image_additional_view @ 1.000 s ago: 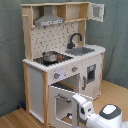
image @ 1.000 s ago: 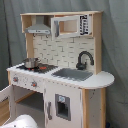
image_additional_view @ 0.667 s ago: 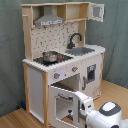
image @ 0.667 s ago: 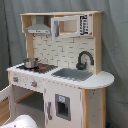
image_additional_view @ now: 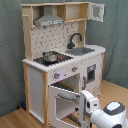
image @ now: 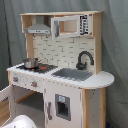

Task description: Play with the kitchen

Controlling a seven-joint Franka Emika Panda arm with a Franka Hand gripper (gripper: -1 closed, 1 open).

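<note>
Currently the kitchen (image_additional_view: 64, 60) stands upright against a grey curtain (image: 115, 45), filling the middle of both exterior views. Its oven door (image_additional_view: 64, 102) is swung out sideways on its side hinge, so the oven cavity under the hob is open to the front; in the first exterior view the same door (image: 6, 102) shows as a white panel at the first exterior view's left edge. A small pot (image_additional_view: 50, 56) sits on the hob, and the black faucet (image_additional_view: 75, 39) arches over the sink (image_additional_view: 82, 50). The upper cabinet door (image_additional_view: 97, 12) hangs ajar beside the grey hood (image_additional_view: 48, 21).

The robot arm (image_additional_view: 102, 112) comes in from the second exterior view's lower right, its white links held low and level with the open door. Judgement: this posture suits working the door or reaching into the oven. The gripper sits somewhere at the front of the arm near the door's edge, but I cannot tell how far its fingers are apart, nor whether they hold anything.

Against the frame a second earlier: the arm has edged slightly further into the second exterior view's lower right; the door angle looks about the same. Pot, faucet and upper cabinet door are unchanged.
</note>
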